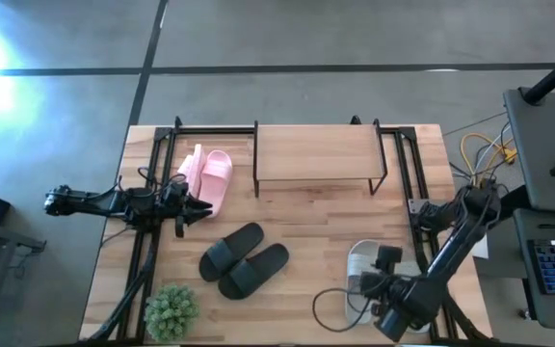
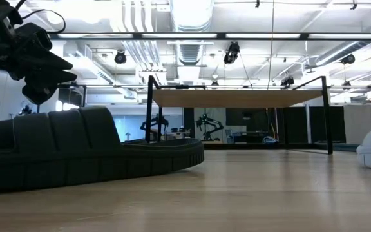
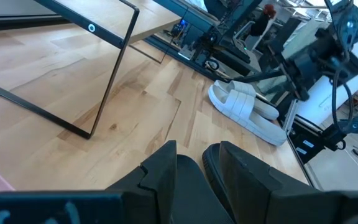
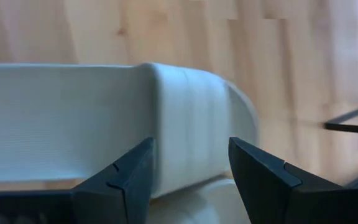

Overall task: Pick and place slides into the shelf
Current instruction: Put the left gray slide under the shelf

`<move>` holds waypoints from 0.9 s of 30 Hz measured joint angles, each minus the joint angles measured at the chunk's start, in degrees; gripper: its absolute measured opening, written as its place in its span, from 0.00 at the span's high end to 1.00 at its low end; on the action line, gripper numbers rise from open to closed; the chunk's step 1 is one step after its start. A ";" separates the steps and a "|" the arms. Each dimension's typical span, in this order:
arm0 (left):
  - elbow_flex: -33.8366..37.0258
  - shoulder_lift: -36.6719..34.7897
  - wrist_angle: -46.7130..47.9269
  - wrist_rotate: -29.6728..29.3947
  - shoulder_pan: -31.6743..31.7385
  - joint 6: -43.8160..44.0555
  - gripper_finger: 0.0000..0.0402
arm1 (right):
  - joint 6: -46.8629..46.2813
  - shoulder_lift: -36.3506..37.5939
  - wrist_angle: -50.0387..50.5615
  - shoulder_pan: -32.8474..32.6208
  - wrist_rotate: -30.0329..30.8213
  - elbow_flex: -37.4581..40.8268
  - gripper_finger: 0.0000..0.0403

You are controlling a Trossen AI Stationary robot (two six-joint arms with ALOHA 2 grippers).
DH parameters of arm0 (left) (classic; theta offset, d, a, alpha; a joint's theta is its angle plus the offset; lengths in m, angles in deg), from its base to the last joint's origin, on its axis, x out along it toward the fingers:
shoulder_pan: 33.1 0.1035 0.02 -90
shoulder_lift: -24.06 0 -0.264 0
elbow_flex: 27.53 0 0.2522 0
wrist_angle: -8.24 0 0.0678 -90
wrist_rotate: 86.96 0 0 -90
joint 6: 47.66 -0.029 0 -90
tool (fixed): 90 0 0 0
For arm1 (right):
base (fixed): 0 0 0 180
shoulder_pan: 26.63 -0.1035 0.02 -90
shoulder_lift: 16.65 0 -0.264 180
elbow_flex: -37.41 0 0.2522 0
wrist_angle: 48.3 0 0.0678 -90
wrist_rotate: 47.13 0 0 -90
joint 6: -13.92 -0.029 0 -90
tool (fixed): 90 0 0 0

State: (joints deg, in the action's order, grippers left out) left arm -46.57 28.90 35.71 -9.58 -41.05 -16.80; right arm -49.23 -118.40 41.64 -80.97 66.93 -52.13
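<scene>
The shelf point(image 1: 316, 154) stands on its black legs at the table's far middle, and nothing shows on its plank top. A pink pair of slides point(image 1: 208, 177) lies on the table left of it. A black pair point(image 1: 244, 260) lies mid-table toward the near edge. The light grey pair point(image 1: 362, 262) lies near the right front. My right gripper point(image 4: 191, 168) hangs open, slanting down over a grey slide's strap point(image 4: 185, 118), one finger on either side; whether it touches I cannot tell. My left gripper point(image 1: 196, 207) waits beside the pink pair, its fingers a little apart with nothing between them.
A small potted plant point(image 1: 171, 310) stands at the near left corner. Black frame rails point(image 1: 152, 231) run along both sides of the table. Bare wood lies between the shelf and the black pair. Cables and a desk point(image 1: 547, 193) sit beyond the right edge.
</scene>
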 joint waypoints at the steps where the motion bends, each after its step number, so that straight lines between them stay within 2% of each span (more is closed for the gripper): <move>1: 0.02 0.02 0.00 0.00 0.00 0.00 0.73 | -0.17 -0.74 -0.35 -0.06 -0.30 -0.12 0.52; 8: 0.02 0.02 0.00 0.00 0.00 0.00 0.73 | -4.22 -4.85 -1.18 -0.13 -0.47 -0.18 0.52; 20: 0.05 0.00 -0.50 -0.02 0.00 0.00 0.73 | -4.35 -11.05 -1.54 0.58 0.27 1.30 0.52; 27: 0.15 0.00 -1.11 0.00 0.00 0.00 0.73 | -6.57 -15.64 4.54 1.78 1.73 1.79 0.52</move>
State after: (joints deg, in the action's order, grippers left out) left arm -46.41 28.90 34.60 -9.58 -41.05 -16.81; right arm -55.80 -134.04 46.18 -79.19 68.66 -50.34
